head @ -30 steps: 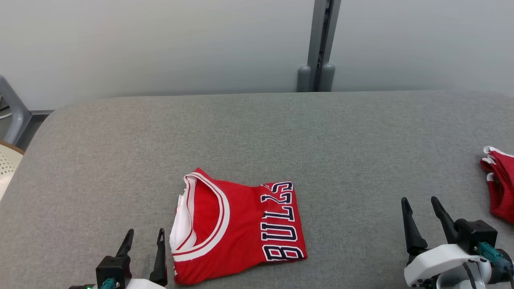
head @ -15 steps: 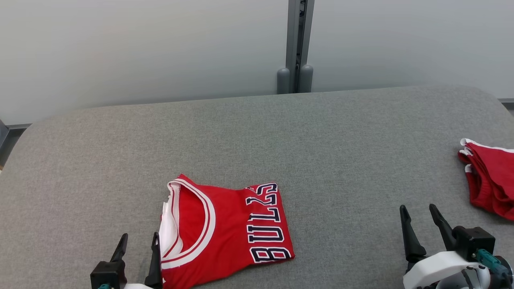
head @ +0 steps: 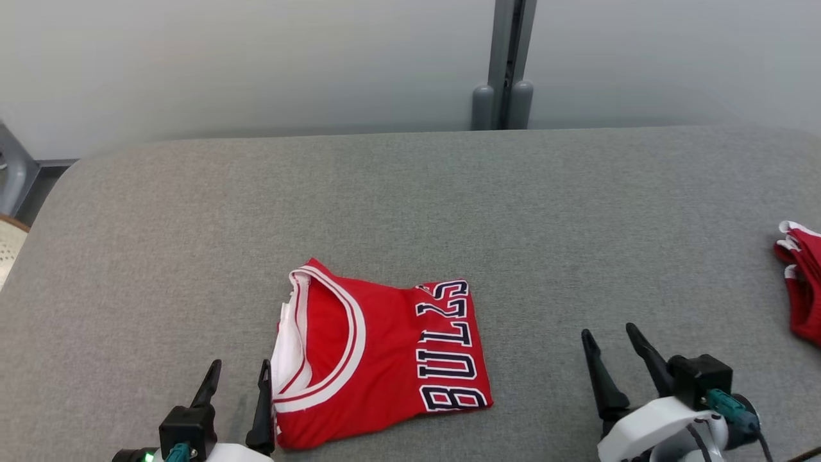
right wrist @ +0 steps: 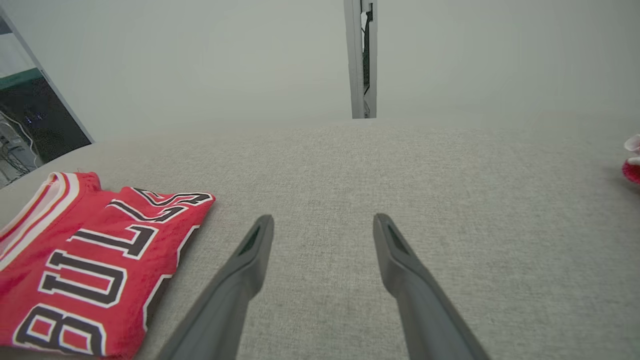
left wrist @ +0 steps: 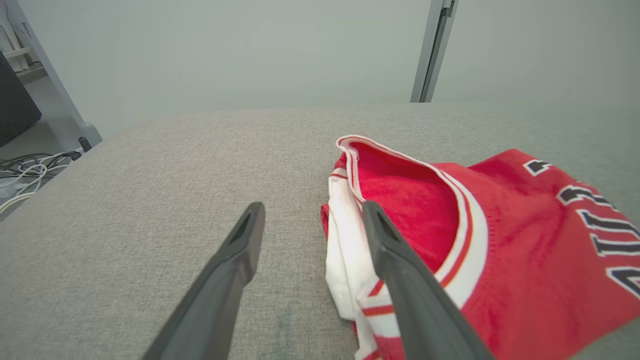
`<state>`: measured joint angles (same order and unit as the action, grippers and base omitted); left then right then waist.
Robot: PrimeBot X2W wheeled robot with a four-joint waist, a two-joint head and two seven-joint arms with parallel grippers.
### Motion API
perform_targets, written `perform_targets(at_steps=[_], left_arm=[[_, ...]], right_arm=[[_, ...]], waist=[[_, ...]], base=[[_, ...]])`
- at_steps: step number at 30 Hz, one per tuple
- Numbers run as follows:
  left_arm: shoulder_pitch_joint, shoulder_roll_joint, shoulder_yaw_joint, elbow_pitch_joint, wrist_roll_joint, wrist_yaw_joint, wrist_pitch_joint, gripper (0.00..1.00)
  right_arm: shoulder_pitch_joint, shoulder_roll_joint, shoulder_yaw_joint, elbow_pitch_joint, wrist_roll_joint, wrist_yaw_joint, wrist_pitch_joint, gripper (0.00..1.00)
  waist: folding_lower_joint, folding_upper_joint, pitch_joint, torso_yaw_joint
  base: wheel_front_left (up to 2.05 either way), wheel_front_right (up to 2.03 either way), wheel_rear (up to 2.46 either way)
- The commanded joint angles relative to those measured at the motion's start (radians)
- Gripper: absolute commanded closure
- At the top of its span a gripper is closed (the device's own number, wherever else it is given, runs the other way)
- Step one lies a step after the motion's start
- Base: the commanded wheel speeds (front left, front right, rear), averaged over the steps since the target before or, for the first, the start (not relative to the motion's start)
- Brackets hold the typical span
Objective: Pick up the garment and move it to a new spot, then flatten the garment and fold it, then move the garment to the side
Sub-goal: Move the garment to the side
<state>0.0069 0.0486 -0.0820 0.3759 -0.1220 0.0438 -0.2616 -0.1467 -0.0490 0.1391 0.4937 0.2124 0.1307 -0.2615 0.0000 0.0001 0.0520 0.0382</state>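
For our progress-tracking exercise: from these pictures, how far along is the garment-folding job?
Done: the garment lies folded flat on the grey surface. In hand: nothing; the left tool, beside its collar, and the right tool are both open and empty. Left: moving the garment aside.

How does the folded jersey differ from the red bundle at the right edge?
The jersey lies folded flat in a neat block, dark lettering up; the bundle is bunched, no lettering visible. The jersey sits beside the left hand; the bundle lies beyond the right hand, cut by the head view's edge. Both are red with white trim, on the grey surface, neither held.
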Motion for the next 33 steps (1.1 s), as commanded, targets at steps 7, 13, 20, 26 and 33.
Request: perform_targets(at_steps=[7,13,20,26,33], left_arm=[[-0.047,0.004,-0.027,0.002,-0.01,-0.009,-0.004,0.0],[-0.063,0.004,-0.048,0.007,-0.016,-0.01,-0.004,0.0],[-0.066,0.004,-0.057,0.005,-0.019,-0.005,-0.004,0.0],[-0.072,0.004,-0.054,0.0,-0.012,-0.011,-0.004,0.0],[-0.061,0.004,-0.044,-0.003,-0.001,-0.017,-0.004,0.0]], right_arm=[[-0.086,-0.005,0.154,0.057,0.088,0.0,-0.004,0.0],[-0.169,-0.006,0.253,0.149,0.179,0.0,-0.004,0.0],[-0.241,-0.005,0.345,0.312,0.261,0.0,-0.004,0.0],[-0.276,-0.006,0.392,0.374,0.314,0.0,-0.001,1.0],[-0.269,-0.007,0.329,0.338,0.292,0.0,-0.002,1.0]], waist=[[0.0,-0.0001,0.063,0.09],[0.0,-0.0001,0.099,0.149],[0.0,-0.0001,0.112,0.18],[0.0,-0.0001,0.106,0.15],[0.0,-0.0001,0.086,0.041]], base=[[0.0,0.0,0.0],[0.0,0.0,0.0],[0.0,0.0,0.0],[0.0,0.0,0.0],[0.0,0.0,0.0]])
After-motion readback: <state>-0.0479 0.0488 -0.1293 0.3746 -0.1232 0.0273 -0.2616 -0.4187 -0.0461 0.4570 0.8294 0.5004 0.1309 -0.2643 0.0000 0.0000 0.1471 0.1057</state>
